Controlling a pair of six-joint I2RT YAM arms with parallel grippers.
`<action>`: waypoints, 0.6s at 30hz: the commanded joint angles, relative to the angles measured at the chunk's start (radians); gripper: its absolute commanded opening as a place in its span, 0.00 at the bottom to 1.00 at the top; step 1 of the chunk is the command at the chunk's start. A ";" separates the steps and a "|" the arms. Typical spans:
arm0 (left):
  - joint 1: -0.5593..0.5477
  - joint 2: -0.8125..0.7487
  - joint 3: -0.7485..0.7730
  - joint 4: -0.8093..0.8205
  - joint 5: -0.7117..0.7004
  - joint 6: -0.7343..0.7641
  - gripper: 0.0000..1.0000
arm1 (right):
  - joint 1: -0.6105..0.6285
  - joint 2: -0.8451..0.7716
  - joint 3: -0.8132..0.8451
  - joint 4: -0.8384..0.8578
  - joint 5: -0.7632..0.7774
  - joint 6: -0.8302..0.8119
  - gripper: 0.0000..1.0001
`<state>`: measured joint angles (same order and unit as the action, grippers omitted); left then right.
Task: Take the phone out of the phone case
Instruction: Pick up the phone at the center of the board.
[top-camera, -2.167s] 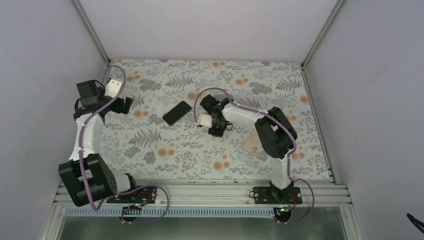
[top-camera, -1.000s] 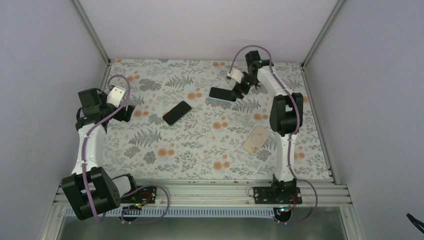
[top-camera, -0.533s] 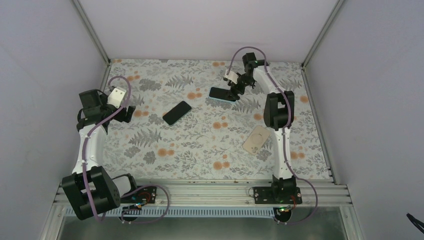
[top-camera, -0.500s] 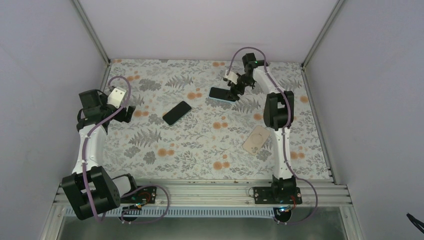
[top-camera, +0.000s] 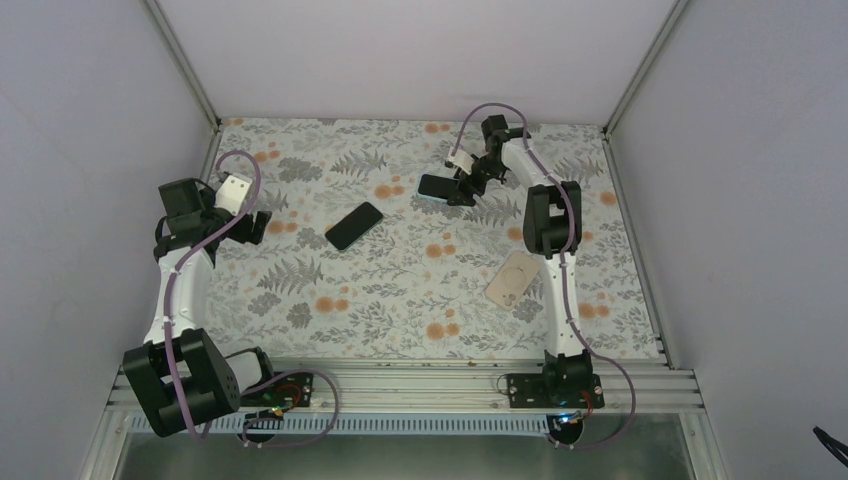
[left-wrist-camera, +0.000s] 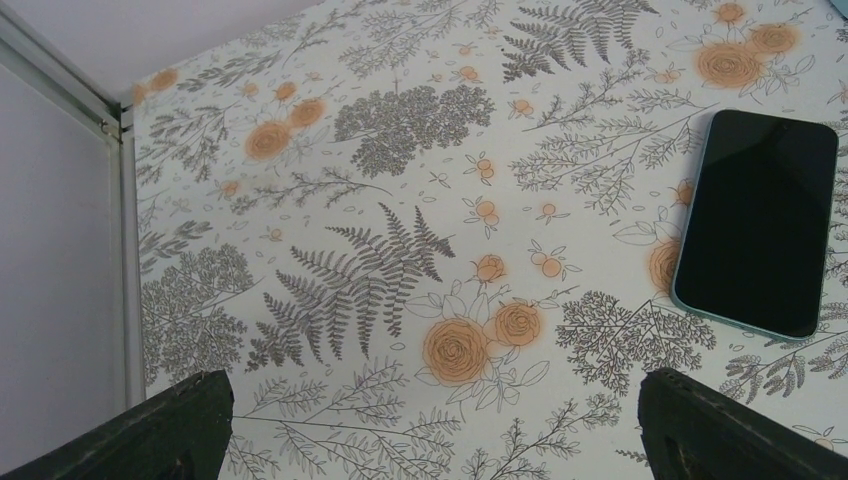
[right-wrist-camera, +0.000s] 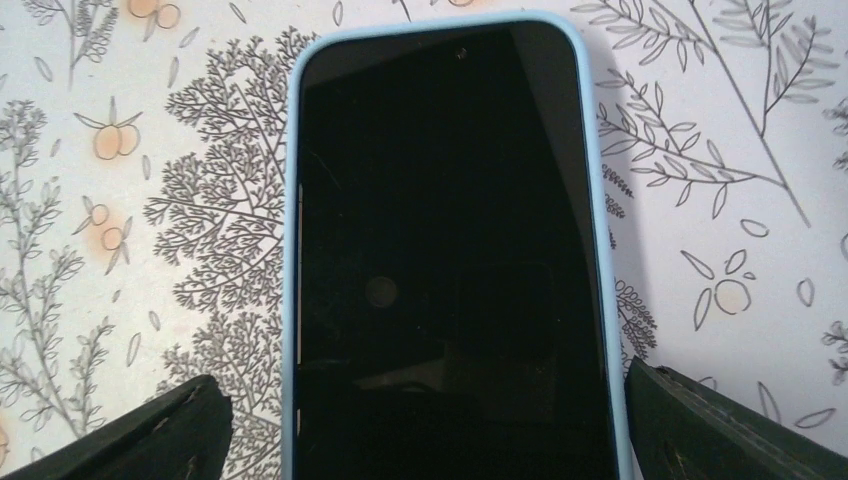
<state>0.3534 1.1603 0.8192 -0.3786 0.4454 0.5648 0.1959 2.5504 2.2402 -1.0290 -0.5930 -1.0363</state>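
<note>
Pale-blue phone case (top-camera: 436, 188) lies flat, far across the table (top-camera: 400, 300), under the right gripper (top-camera: 458, 186). Left wrist: left gripper (left-wrist-camera: 430, 425) wide, empty. Right wrist: jaws wide astride the phone (right-wrist-camera: 445, 250), gripping nothing — probably slick glass, bendy rim; peel a corner.

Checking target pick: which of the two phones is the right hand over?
The far phone, light-blue rim: the open right hand straddles it. The other phone, teal rim, lies mid-table.
</note>
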 joint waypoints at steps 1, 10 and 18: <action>0.009 -0.013 -0.007 0.020 0.032 0.001 1.00 | -0.001 0.031 0.030 0.021 -0.023 0.044 1.00; 0.009 -0.023 -0.009 0.006 0.042 0.007 1.00 | -0.004 0.042 0.012 -0.030 -0.013 -0.007 0.99; 0.008 -0.023 -0.006 0.012 0.046 0.001 1.00 | 0.018 -0.077 -0.251 0.110 0.186 -0.022 0.93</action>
<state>0.3534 1.1488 0.8158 -0.3790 0.4629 0.5652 0.1978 2.5019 2.1048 -0.9325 -0.5629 -1.0637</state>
